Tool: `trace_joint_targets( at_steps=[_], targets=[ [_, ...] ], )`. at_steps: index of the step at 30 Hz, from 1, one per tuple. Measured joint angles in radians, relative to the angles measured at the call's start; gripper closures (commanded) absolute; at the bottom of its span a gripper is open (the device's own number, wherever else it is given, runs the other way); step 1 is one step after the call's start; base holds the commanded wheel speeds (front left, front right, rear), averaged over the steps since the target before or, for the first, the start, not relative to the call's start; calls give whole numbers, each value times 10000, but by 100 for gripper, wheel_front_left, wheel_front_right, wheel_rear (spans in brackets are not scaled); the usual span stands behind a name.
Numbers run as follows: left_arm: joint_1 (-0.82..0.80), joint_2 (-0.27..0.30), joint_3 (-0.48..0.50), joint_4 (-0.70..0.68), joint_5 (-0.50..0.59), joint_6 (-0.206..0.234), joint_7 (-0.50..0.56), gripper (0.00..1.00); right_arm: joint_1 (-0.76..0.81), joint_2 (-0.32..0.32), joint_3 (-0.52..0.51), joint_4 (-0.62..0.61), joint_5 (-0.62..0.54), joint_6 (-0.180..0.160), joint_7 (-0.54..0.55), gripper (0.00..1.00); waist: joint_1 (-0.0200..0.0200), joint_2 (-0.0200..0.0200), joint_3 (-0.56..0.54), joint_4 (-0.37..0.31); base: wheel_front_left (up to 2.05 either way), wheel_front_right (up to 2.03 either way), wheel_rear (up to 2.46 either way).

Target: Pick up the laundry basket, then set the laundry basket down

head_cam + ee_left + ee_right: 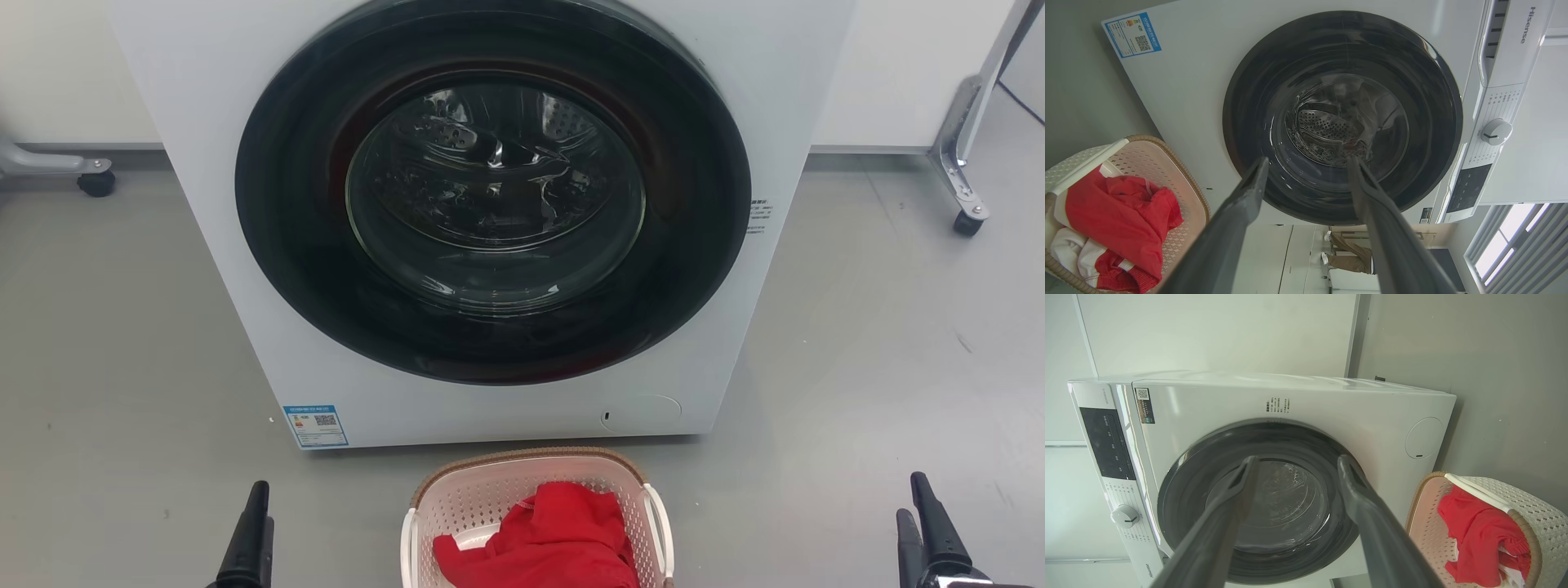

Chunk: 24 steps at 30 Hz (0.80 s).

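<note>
I had the laundry basket [490,494] sitting on the floor [106,343] just in front of the washing machine [196,122], low and central in the head view, with a red garment [563,531] heaped inside. It looked placed there so that its side handles [660,523] faced outward, one toward each arm. The left tool [1308,161] was spread wide and held nothing. The right tool [1297,458] was likewise wide and empty. Both pointed at the machine's round door, well apart from the basket, one on each side of it. I judged the pick-up had not begun, since neither tool touched a handle. As I read it, the next move called for bringing both tools inward and down to the side handles evenly, because a one-sided lift could tip the basket and spill the clothes.
</note>
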Motion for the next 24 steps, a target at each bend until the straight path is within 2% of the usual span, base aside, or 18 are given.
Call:
trace_joint_targets(
  at_steps=[9, 13, 24],
  targets=[
    [-122, 176, -378, -121, 1202, 19, -334, 0, -14, -293, 401, -171, -1097, 0, -405, 0, 0, 0, -10, 9, 0, 0, 0],
    [-239, 196, -456, -257, 1923, 182, -456, 0, -35, -453, 600, -217, -1722, -6, -552, 0, 0, 0, -21, 14, 0, 0, 0],
    [-322, 464, -1093, -518, 3973, 537, -890, 0, -76, -940, 1313, -370, -3684, -301, -993, 0, 0, 0, -81, 28, 0, 0, 0]
  ],
)
